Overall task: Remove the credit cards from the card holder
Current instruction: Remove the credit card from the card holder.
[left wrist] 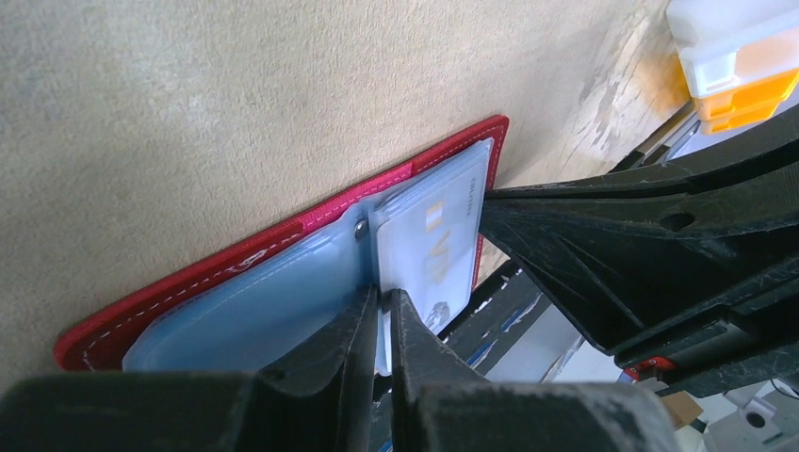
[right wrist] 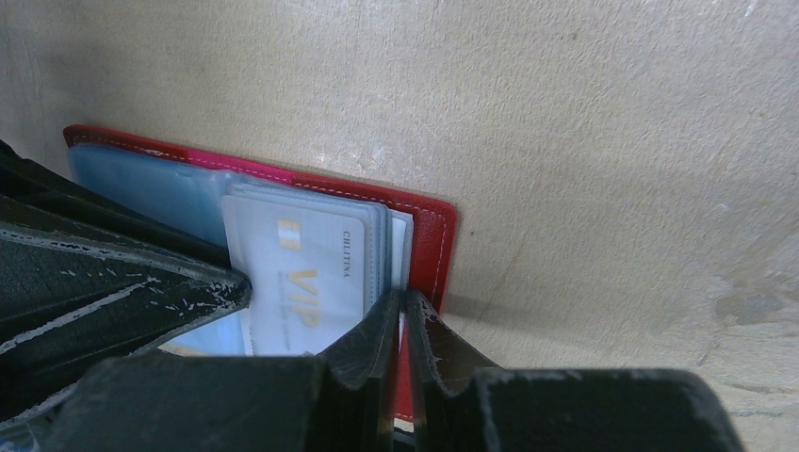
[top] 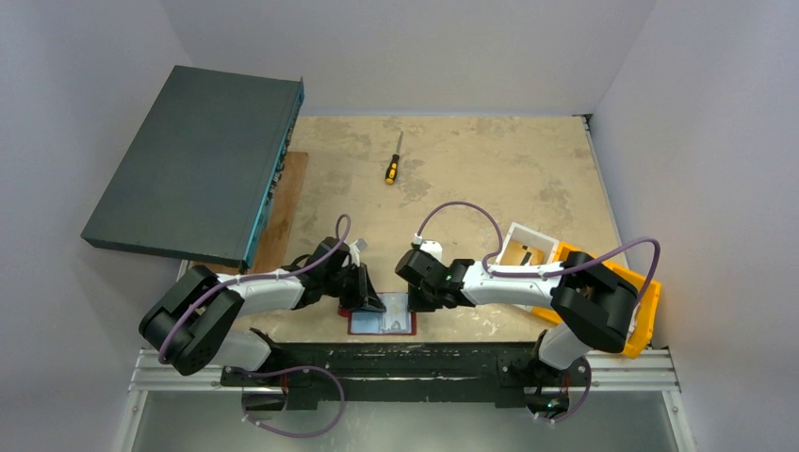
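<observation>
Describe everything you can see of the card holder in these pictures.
The card holder lies open and flat on the table, by its front edge, between the arms. It has a red cover, white stitching and clear blue-tinted plastic sleeves; a pale card marked VIP shows among them. The left gripper pinches the sleeves by the holder's middle fold, and the right gripper pinches the edge of a card sticking out at their right.
</observation>
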`<action>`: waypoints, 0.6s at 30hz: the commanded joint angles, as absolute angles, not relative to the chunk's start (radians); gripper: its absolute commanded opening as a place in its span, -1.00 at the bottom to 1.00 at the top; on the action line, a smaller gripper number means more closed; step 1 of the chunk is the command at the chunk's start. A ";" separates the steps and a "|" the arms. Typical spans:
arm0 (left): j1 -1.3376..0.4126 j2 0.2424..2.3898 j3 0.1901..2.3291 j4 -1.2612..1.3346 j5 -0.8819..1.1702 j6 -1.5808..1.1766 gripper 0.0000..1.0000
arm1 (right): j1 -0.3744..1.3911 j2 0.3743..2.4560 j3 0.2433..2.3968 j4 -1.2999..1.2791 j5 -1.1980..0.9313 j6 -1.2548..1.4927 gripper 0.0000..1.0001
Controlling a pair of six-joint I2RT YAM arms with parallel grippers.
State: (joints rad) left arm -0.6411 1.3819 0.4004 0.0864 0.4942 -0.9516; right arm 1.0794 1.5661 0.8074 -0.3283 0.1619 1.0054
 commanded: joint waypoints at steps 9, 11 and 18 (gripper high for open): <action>-0.649 1.324 0.422 0.014 0.462 -0.925 -1.00 | 1.085 1.611 0.776 -0.372 0.142 1.023 -0.87; -0.650 1.303 0.430 -0.048 0.441 -0.906 -1.00 | 1.085 1.609 0.771 -0.374 0.146 1.027 -0.87; -0.646 1.260 0.434 -0.126 0.403 -0.866 -1.00 | 1.078 1.601 0.755 -0.373 0.147 1.034 -0.89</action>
